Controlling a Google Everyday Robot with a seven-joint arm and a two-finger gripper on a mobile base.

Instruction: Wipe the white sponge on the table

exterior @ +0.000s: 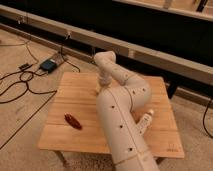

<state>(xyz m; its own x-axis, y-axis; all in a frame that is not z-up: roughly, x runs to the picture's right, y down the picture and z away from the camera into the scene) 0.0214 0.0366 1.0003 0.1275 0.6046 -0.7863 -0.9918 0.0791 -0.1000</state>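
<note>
The low table [80,92] has a light wooden plank top. My arm rises from the front, bends at the right and reaches back over the table's middle. The wrist points down, and my gripper [101,88] is low over the table top, mostly hidden behind the forearm. A small pale bit [96,90] shows at the gripper's left side. It may be the white sponge, but I cannot tell. The rest of the sponge is hidden.
A dark red-brown object [73,121] lies on the table's front left. A long white bottle [145,121] lies at the right of my arm. A dark box [50,64] with cables sits on the floor behind the table. A dark wall runs along the back.
</note>
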